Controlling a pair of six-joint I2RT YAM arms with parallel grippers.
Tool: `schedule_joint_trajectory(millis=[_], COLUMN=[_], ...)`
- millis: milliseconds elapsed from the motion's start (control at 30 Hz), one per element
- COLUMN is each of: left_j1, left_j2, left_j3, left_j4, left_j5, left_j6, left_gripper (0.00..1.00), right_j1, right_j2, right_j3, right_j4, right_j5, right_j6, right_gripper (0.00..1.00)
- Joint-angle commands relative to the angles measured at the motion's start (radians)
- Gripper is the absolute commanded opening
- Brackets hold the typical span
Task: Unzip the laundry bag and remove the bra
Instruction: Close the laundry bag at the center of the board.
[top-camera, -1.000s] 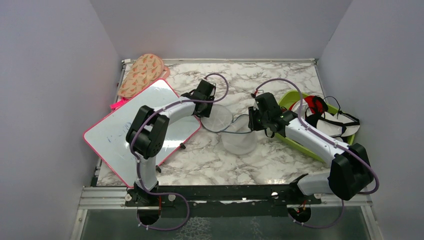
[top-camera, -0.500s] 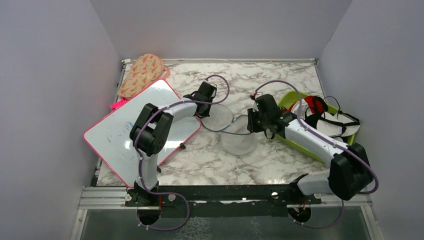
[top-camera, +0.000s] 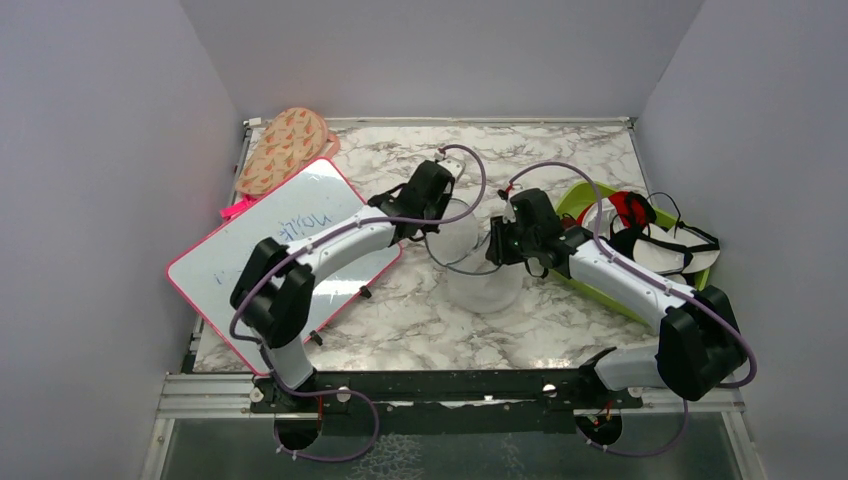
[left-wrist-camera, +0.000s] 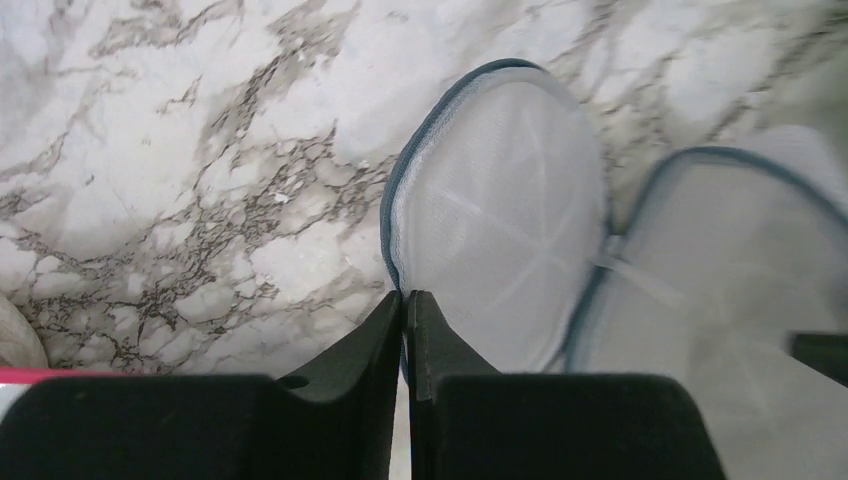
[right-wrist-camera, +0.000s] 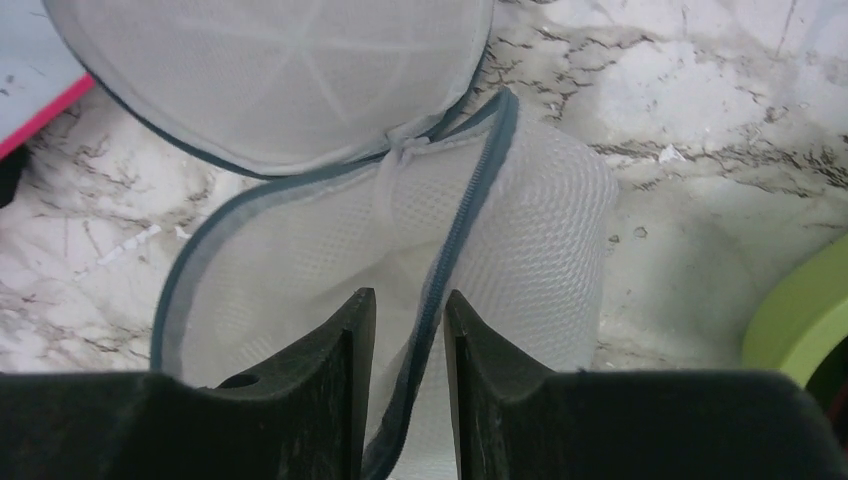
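Note:
The laundry bag (top-camera: 485, 288) stands unzipped mid-table, a white mesh drum with a dark zipper rim. Its round lid (top-camera: 452, 238) hangs off the left side by a hinge strip. My left gripper (top-camera: 436, 218) is shut on the lid's rim (left-wrist-camera: 395, 235), fingertips together (left-wrist-camera: 405, 297). My right gripper (top-camera: 493, 248) is narrowly open astride the bag's zipper rim (right-wrist-camera: 470, 200), which runs between its fingers (right-wrist-camera: 410, 300). No black garment shows inside the bag (right-wrist-camera: 300, 270). Black fabric with thin straps (top-camera: 632, 238) lies in the lime-green tray; I cannot tell if it is the bra.
The lime-green tray (top-camera: 578, 200) at right holds a dark red cloth (top-camera: 628, 208) and a white cloth (top-camera: 678, 252). A pink-framed whiteboard (top-camera: 270, 255) lies at left under the left arm. A patterned slipper-shaped item (top-camera: 285, 150) lies at the back left.
My left gripper has moved right with the lid, tipping it up toward the bag. My right gripper has shifted slightly left at the bag's rim.

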Motion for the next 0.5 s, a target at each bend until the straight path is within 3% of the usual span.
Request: schedule_joint_trajectory(millis=[0, 300, 467], left_j1=[-0.057, -0.107, -0.137], left_j2=[-0.17, -0.369, -0.39], left_j3=[-0.059, -0.131, -0.146], left_j4=[-0.004, 0.006, 0.014], left_j5=[-0.041, -0.087, -0.042], left_j6=[-0.019, -0.048, -0.058], left_gripper=[0.0, 0.0, 0.0], right_j1=[-0.003, -0.001, -0.001], right_j2=[0.031, 0.11, 0.082], right_j3=[0.016, 0.086, 0.114], right_j4=[0.113, 0.192, 0.115], right_j5=[-0.1, -0.241, -0.218], right_j6=[0.027, 0.067, 0.021], right_gripper=[0.31, 0.33, 0.57])
